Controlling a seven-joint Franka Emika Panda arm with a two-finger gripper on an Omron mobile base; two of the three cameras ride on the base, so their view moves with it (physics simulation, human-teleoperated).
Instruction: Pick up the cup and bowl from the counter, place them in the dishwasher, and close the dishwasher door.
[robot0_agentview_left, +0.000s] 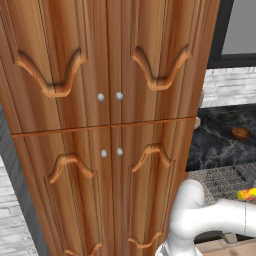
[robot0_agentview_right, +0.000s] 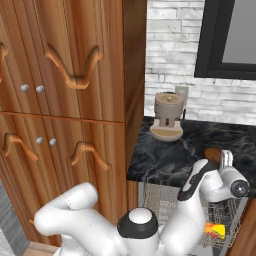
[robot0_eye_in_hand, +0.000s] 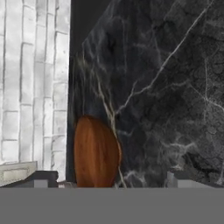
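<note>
1. Jaws spread wide and released, grasping nothing; in the hand view their dark tips rise at the bottom edge, the bowl (robot0_eye_in_hand: 96, 151) between them, nearer the left tip.
2. Bowl: reddish-brown, resting on the black veined table (robot0_eye_in_hand: 166, 87), lower left of the hand view; at the right edge of the left base view (robot0_agentview_left: 240, 133).
3. Cup (robot0_agentview_right: 215, 231): yellow and orange-red, lying in the dishwasher (robot0_agentview_right: 222, 215) rack, lower right of the right base view.
4. Wooden cabinet (robot0_agentview_left: 100, 125): carved doors, left of the table.
5. Beige appliance (robot0_agentview_right: 167, 117): on the table against the brick wall (robot0_agentview_right: 170, 45).
</note>
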